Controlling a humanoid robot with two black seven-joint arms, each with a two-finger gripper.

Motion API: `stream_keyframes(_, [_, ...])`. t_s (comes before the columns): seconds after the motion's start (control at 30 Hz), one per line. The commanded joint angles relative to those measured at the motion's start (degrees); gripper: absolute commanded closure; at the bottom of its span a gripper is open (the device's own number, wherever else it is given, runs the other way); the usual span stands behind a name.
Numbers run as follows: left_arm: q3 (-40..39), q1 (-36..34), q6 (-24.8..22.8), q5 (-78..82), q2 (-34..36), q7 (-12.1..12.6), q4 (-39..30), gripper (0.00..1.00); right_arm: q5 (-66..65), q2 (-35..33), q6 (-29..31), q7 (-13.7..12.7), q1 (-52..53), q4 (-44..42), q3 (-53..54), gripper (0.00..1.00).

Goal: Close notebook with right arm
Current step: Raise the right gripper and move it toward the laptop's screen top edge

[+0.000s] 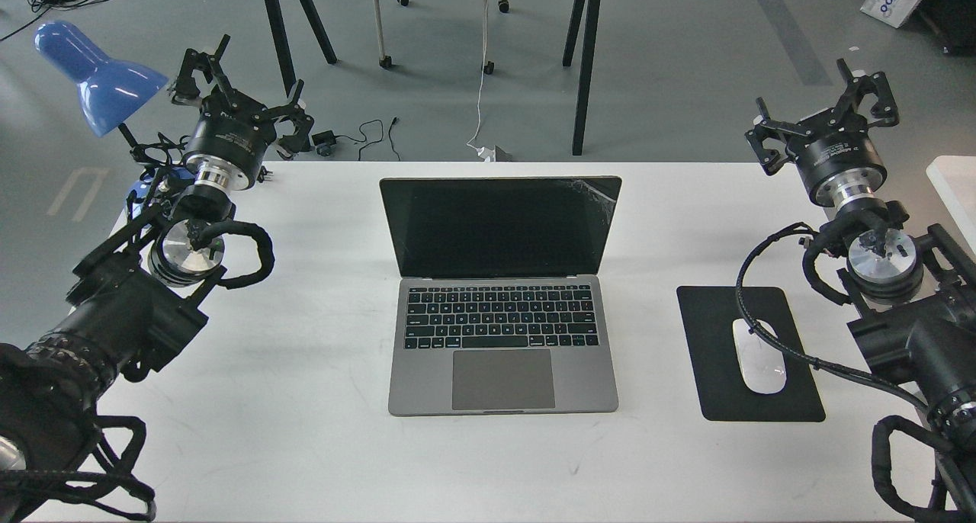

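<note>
The notebook (502,294) stands open in the middle of the white table (305,401), its black screen upright and cracked at the top right corner, keyboard and trackpad facing me. My right arm (884,264) comes in from the right edge; its gripper (827,107) hovers open past the table's far right corner, well apart from the notebook, holding nothing. My left gripper (240,88) is raised open at the far left corner beside the blue lamp, also empty.
A black mouse pad (717,317) with a white mouse (759,355) lies right of the notebook, under the right arm's cable. A blue desk lamp (95,77) stands at the far left. Table legs and cables are on the floor behind.
</note>
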Motion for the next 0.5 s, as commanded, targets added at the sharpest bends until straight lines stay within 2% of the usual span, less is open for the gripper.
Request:
stream_keyframes(0.0, [-0.2, 0.0, 0.0, 0.0, -0.1, -0.2, 0.1, 0.0, 0.0, 0.0, 0.1, -0.1, 0.1, -0.1, -0.7, 0.0])
stream_keyframes(0.13, [-0.3, 0.0, 0.0, -0.1, 0.0, -1.1, 0.1, 0.0, -0.1, 0.3, 0.1, -0.4, 0.4, 0.0, -1.8, 0.0])
stream_keyframes(0.47, [-0.2, 0.0, 0.0, -0.1, 0.2, -1.0, 0.0, 0.0, -0.3, 3.1, -0.4, -0.1, 4.7, -1.1, -8.0, 0.0])
